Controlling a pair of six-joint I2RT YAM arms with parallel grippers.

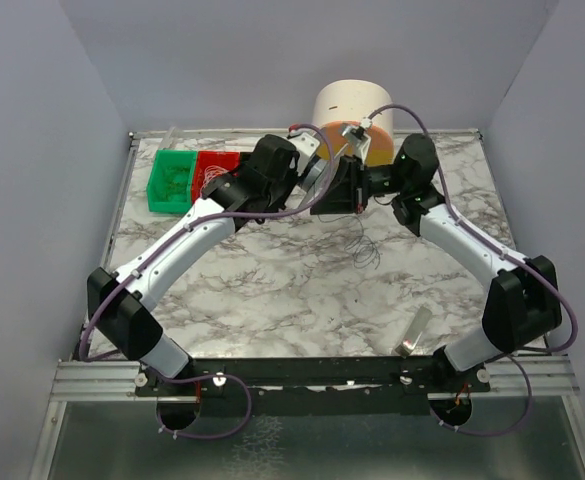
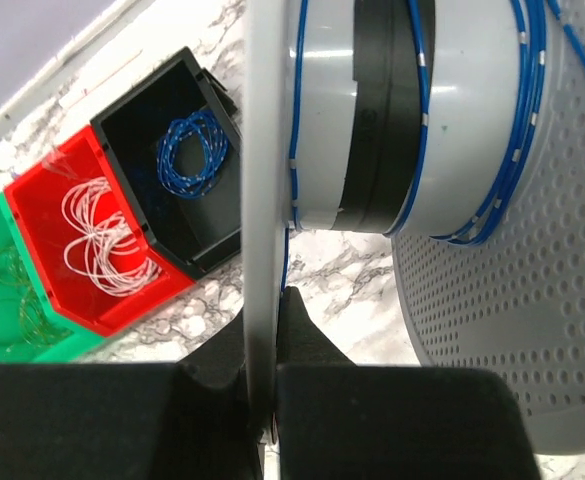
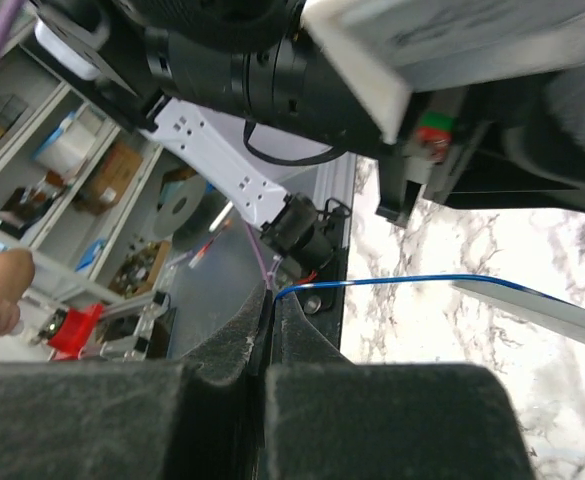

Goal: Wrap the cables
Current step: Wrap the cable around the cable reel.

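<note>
The cable is a hair-thin wire, blue with white marks up close. Turns of it (image 2: 296, 130) run round a grey drum with a black band (image 2: 372, 110). Loose dark loops of cable (image 1: 365, 250) lie on the marble just in front of both grippers. My left gripper (image 2: 262, 305) is shut on the edge of a flat grey plate (image 2: 264, 150) standing beside the drum; in the top view it (image 1: 324, 190) sits at the back centre. My right gripper (image 3: 272, 300) is shut on the cable's end, and the cable (image 3: 422, 281) stretches away toward the drum. From above it (image 1: 357, 185) faces the left one closely.
A green bin (image 1: 172, 180) and a red bin (image 1: 215, 168) stand at the back left. A black bin (image 2: 122, 125) holds a blue coil; the red bin (image 2: 32, 195) holds white coils. A cream cylinder (image 1: 354, 100) stands behind the grippers. A grey strip (image 1: 413, 333) lies front right. A perforated grey disc (image 2: 512, 330) sits under the drum.
</note>
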